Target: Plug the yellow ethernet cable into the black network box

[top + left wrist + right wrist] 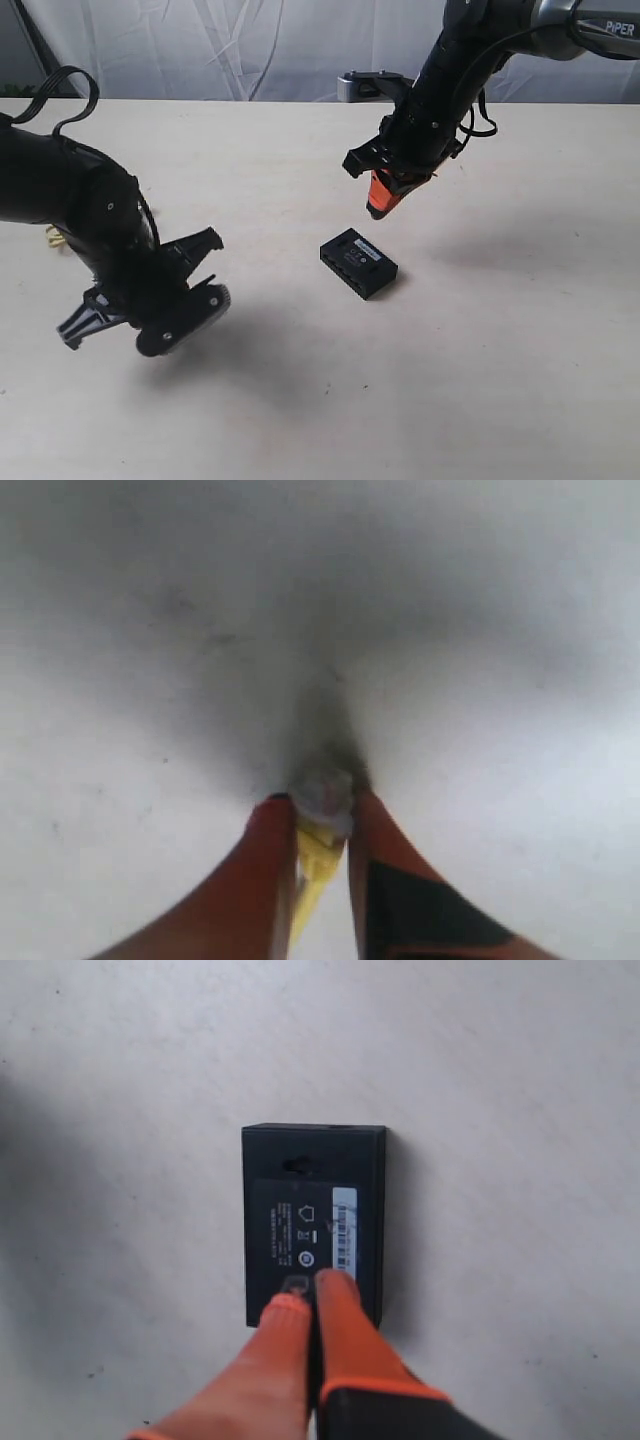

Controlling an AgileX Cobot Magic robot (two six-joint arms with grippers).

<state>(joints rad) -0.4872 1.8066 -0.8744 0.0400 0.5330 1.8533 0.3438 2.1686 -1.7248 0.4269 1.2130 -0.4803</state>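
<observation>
- My left claw (318, 805) is closed on the cable (314, 865): its clear plug (322, 792) sits pinched between the two orange fingers (262, 880), just at their tips
- So I judge the pick-up done, while the plugging itself is not yet begun
- The box (358, 263) lies flat near the middle of the table (300, 430), label up, and the row of ports on its side looks empty in the exterior view
- My right claw (312, 1295) is closed on nothing, its fingertips pressed together
- It hangs over one end of the box's label; in the exterior view it looks a little above the box rather than touching, though I cannot be sure
- The plug is well apart from the box: the left claw sits toward the table's left edge, raised off the surface, with bare table between it and the box
- The ports face roughly toward that left side, which I judge helps the approach
- The rest of the cable is mostly hidden behind the left arm, with only a scrap of yellow showing near the left edge
- What is left, as I read it: carry the plug across, line it up with a port and push it home, with the right claw likely holding the box so it does not slide
</observation>
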